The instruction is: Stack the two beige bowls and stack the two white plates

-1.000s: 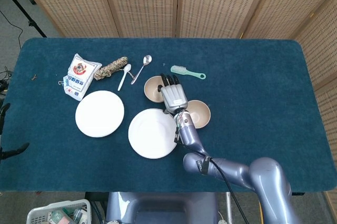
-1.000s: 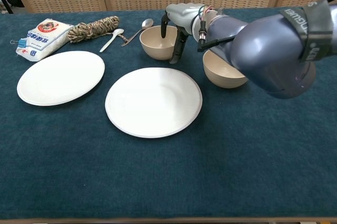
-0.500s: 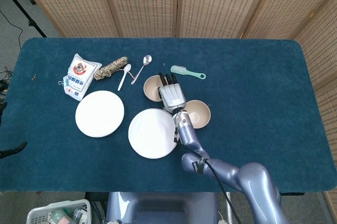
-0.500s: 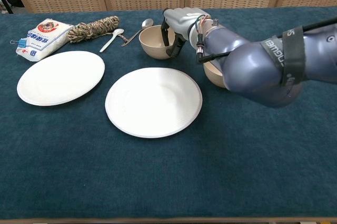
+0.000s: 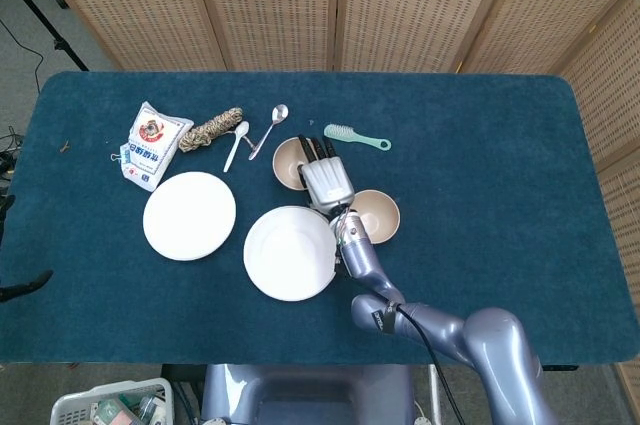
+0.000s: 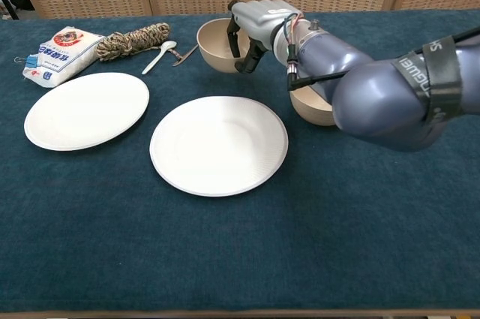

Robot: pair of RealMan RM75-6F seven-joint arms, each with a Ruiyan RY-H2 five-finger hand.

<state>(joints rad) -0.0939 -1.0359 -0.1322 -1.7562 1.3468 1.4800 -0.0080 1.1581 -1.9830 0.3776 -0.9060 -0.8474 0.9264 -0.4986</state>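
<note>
Two beige bowls and two white plates are shown on a dark teal worktop. The far bowl, round and smooth, is grasped at its right rim by the right hand; dark fingers are seen inside the wall and the thumb outside. In the chest view this bowl is seen tilted, its opening turned toward the left, and appears lifted off the cloth. The near bowl stands upright just right of centre, largely covered by the right forearm in the chest view. The near plate, flat with a faintly ribbed rim, lies at the middle of the worktop toward the front edge; the left plate lies apart from it, nearer the left edge.

From the head view, the open interior of the near bowl is seen, as is the near plate just beside it; the tilt of the far bowl is not readable there. A green brush behind the bowls appears only in the head view. A flour bag, a coil of rope and a white spoon lie toward the far left corner; a metal spoon is seen whole only from the head, being hidden behind the lifted bowl in the chest view. The left hand appears only in the head view, at the far left edge.
</note>
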